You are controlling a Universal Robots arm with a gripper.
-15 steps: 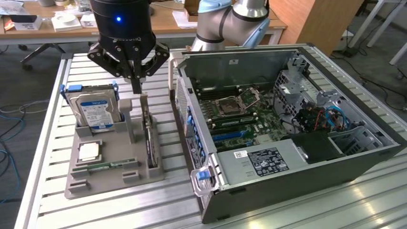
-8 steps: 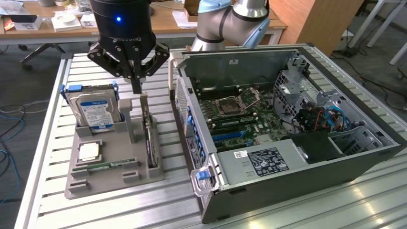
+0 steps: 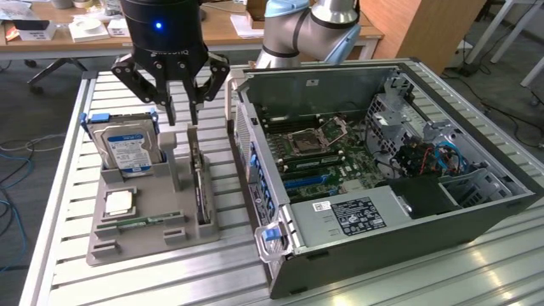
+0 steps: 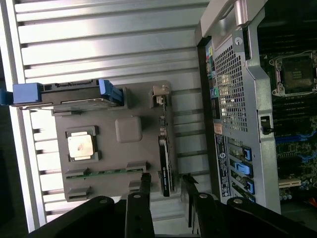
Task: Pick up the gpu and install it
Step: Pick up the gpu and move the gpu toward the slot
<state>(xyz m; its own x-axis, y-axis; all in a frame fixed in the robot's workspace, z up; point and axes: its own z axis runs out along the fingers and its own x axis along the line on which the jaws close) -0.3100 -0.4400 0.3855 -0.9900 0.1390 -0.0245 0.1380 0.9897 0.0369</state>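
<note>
The gpu (image 3: pixel 197 171) is a thin black card standing on edge in a slot of the grey tray (image 3: pixel 155 245), along the tray side nearest the computer case. In the wrist view the gpu (image 4: pixel 166 166) appears edge-on, a dark strip. My gripper (image 3: pixel 181 118) hangs well above the card's near part, open, its two black fingers apart and nothing held between them. In the wrist view my gripper (image 4: pixel 166 191) has its fingertips (image 4: pixel 145 184) on either side of the card's end, still above it.
On the tray (image 4: pixel 114 159) also sit a silver hard drive (image 3: pixel 127 148) in blue rails, a square processor (image 3: pixel 119 203) and a green memory stick (image 3: pixel 140 222). The open computer case (image 3: pixel 442 210) with its motherboard (image 3: pixel 323 159) lies at the exterior view's right, on a slatted metal table (image 3: pixel 68 191).
</note>
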